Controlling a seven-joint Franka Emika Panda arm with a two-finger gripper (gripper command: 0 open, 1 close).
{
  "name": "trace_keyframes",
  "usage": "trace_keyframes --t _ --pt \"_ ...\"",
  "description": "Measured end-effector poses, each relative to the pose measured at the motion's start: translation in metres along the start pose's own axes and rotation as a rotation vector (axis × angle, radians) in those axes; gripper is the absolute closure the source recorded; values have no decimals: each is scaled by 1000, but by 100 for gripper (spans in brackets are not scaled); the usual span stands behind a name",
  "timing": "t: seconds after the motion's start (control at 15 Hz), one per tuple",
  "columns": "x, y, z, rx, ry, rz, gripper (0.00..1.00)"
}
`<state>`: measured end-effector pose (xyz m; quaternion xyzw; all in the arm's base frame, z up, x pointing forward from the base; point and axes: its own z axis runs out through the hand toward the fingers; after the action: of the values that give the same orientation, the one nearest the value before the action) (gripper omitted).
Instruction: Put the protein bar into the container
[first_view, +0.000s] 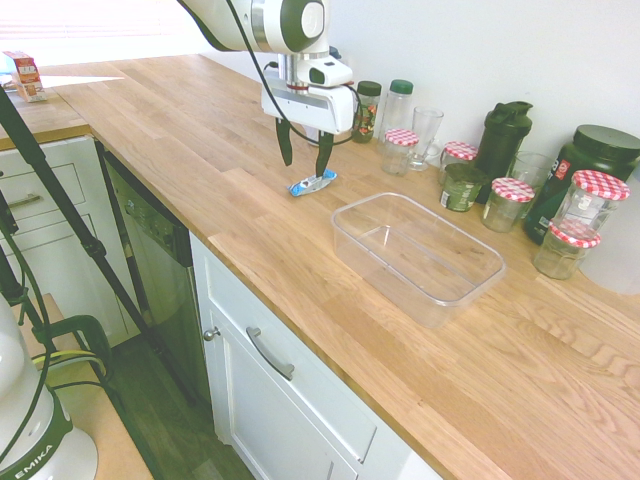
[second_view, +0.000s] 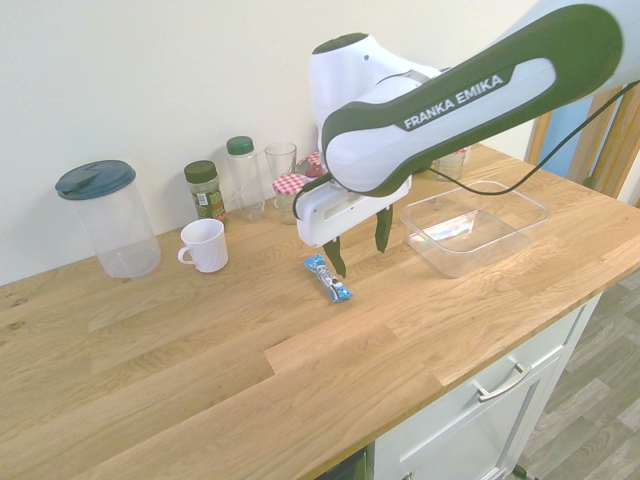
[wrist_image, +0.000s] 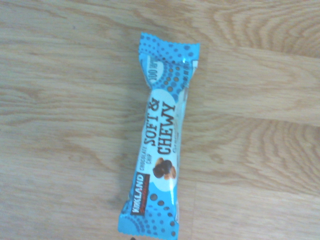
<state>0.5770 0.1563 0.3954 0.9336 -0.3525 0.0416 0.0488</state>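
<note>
The protein bar (wrist_image: 160, 145) wears a bright blue wrapper dotted in darker blue, with a white oval bearing dark lettering. The container (first_view: 418, 256) is clear. The table (first_view: 200, 150) is light wood-grain. Several jars (first_view: 600, 196) have red-and-white checked lids. The mug (second_view: 205, 245) is white.

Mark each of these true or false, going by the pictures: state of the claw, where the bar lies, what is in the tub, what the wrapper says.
1. The claw is open above the protein bar. True.
2. The protein bar lies inside the container. False: it lies flat on the wooden counter, beside the container.
3. The container is lidless and has nothing in it. True.
4. The wrapper reads "SOFT & CHEWY" in the wrist view. True.
5. The claw is clamped on a white mug. False: the white mug stands apart near the wall, and the claw holds nothing.
</note>
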Motion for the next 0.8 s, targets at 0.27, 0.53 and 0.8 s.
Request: trace_keyframes --t 0.27,0.53,0.8 --pt "-1 -10 9 -7 -6 -19 0" --pt "2 -16 26 -23 -21 -45 0" --pt "3 -24 33 -26 -26 -62 0"
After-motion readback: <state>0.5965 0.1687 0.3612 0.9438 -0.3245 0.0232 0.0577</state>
